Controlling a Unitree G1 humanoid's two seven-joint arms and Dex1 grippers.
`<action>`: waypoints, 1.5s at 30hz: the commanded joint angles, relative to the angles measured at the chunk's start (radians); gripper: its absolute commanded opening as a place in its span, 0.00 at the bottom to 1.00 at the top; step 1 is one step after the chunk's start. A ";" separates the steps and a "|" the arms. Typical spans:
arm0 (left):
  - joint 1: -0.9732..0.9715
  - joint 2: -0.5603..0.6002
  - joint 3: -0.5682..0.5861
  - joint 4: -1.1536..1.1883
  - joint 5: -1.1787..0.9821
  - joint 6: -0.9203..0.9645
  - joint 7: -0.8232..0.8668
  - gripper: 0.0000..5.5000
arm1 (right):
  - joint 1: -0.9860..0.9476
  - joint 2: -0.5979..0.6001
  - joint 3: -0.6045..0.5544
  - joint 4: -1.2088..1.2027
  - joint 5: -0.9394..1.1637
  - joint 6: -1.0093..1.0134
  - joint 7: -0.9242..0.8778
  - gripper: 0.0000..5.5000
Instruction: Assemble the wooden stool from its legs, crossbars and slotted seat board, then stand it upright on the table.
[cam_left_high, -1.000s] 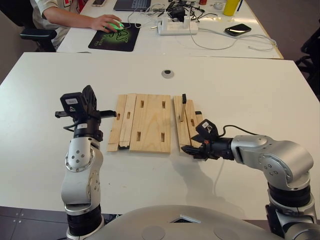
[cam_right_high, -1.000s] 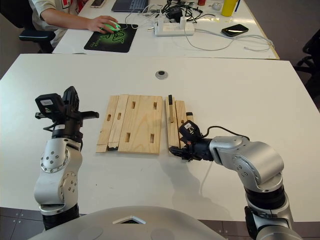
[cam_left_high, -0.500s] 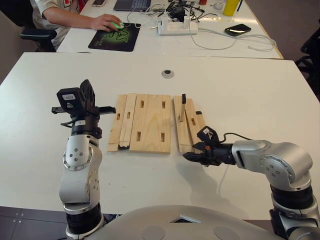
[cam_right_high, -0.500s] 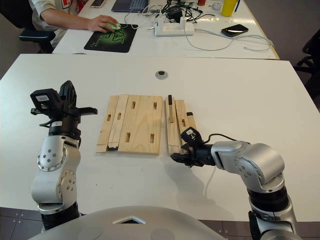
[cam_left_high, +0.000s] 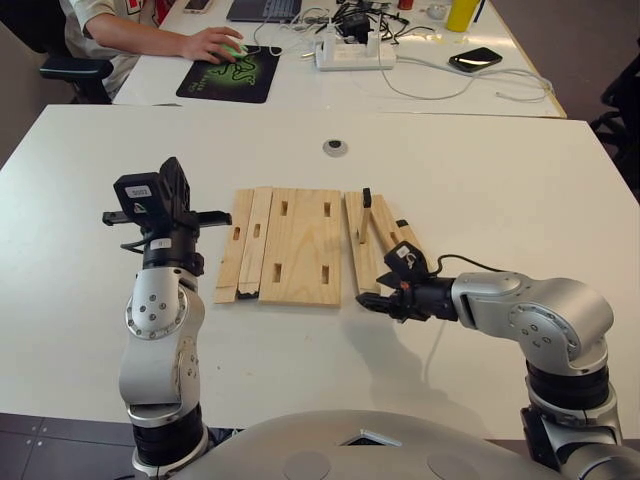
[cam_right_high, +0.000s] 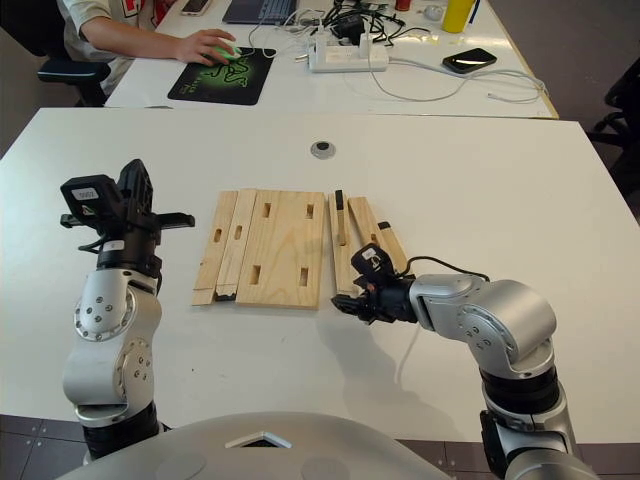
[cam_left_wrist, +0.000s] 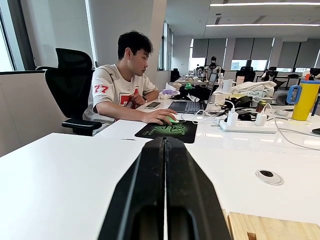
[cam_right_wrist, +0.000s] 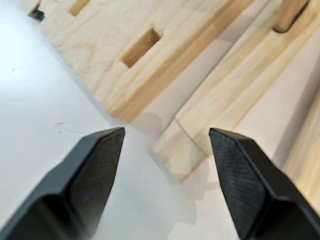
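Seat board first: the slotted seat board (cam_left_high: 302, 245) lies flat near the middle of the white table (cam_left_high: 500, 180), its four slots facing up. Taking the board as the dial's centre and 12 o'clock as away from the robot, two narrow wooden strips (cam_left_high: 243, 245) lie side by side against its 9 o'clock edge. At 3 o'clock, another group of wooden strips (cam_left_high: 365, 245) lies just beside the board, the outer one angled slightly off from the inner one.

The right gripper (cam_right_wrist: 167, 135) sits low over the table at about 4 o'clock from the board. Its fingers (cam_right_wrist: 97, 165) are spread apart, with the near end of the inner right-hand strip between the tips. Whether either finger touches the wood cannot be told.

The left gripper (cam_left_wrist: 165, 145) is held up above the table at 9 o'clock, beyond the left-hand strips and apart from them. Its two fingers are pressed together along their length and aimed toward roughly 12 o'clock.

A round cable grommet (cam_left_high: 336, 148) is set in the tabletop at 12 o'clock, well apart from the board.
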 joint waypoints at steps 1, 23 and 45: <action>-0.026 0.012 -0.001 -0.021 0.004 0.025 -0.011 0.00 | -0.014 0.036 0.016 0.005 -0.027 0.010 -0.056 0.57; -0.047 0.030 -0.022 -0.084 0.030 0.095 -0.022 0.00 | 0.001 0.146 0.126 0.047 -0.226 -0.015 -0.153 0.84; -0.053 0.022 -0.037 -0.083 0.053 0.083 -0.019 0.00 | 0.039 -0.020 0.230 0.200 -0.422 -0.355 -0.103 0.39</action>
